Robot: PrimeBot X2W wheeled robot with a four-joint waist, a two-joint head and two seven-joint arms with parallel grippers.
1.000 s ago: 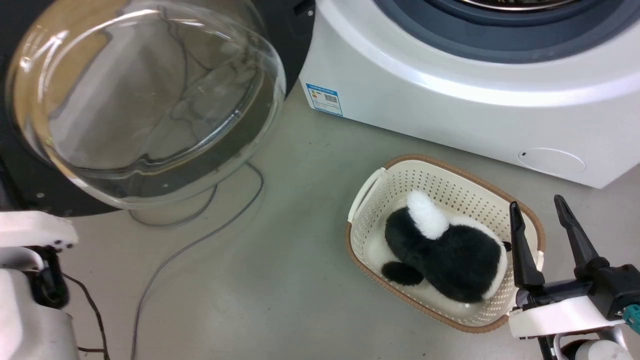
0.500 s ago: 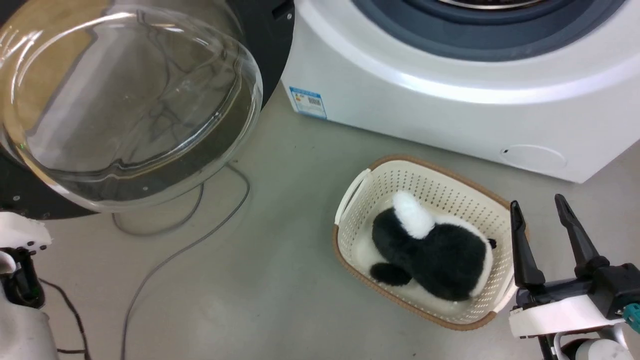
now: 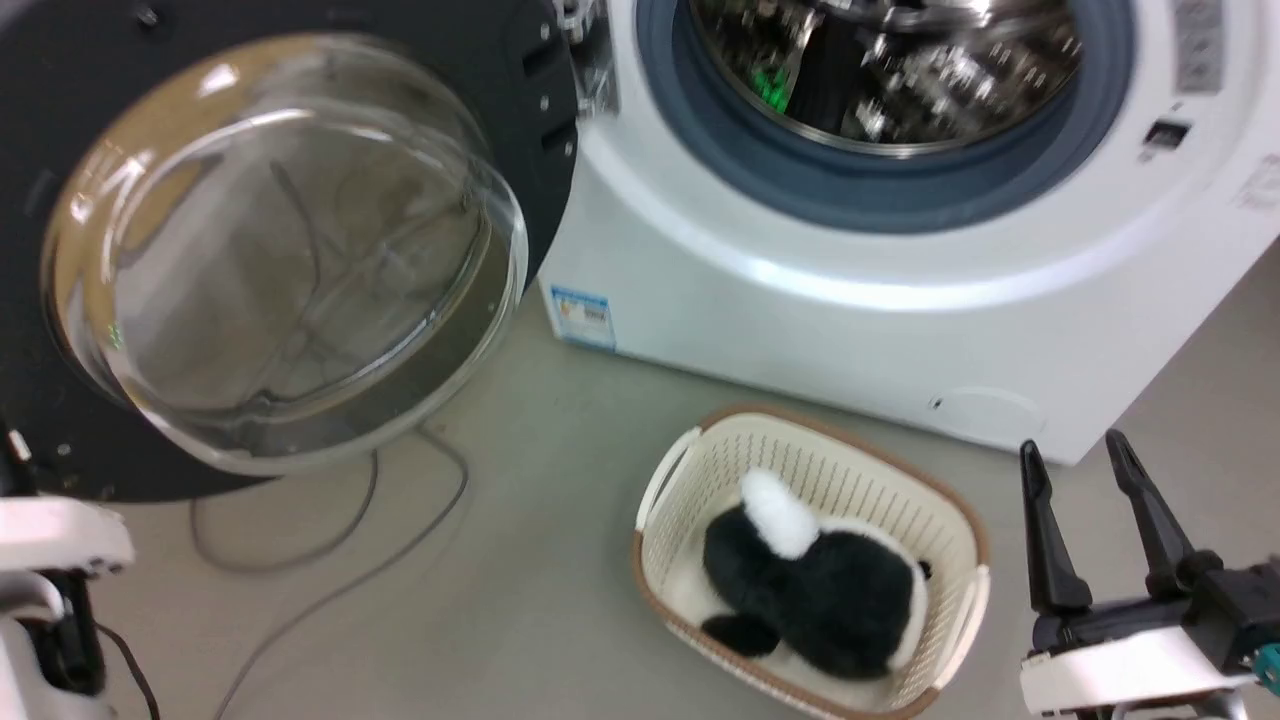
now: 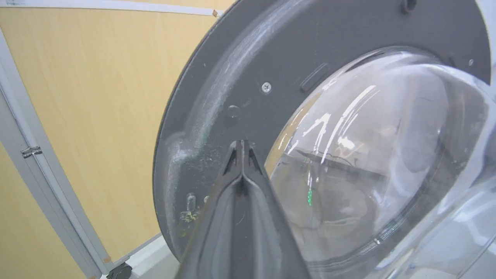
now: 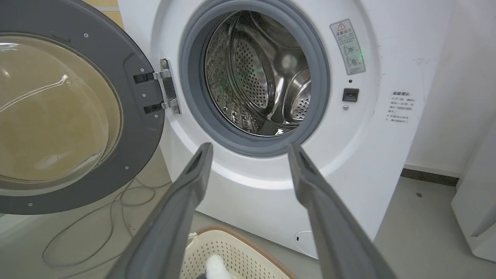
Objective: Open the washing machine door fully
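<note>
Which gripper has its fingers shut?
The left gripper, fingers pressed together and pointing at the door; the right gripper has its fingers spread apart.

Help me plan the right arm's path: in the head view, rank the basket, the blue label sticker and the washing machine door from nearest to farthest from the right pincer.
1. The basket, on the floor just left of the right pincer.
2. The blue label sticker, lower left corner of the washing machine.
3. The washing machine door, swung open at far left.
</note>
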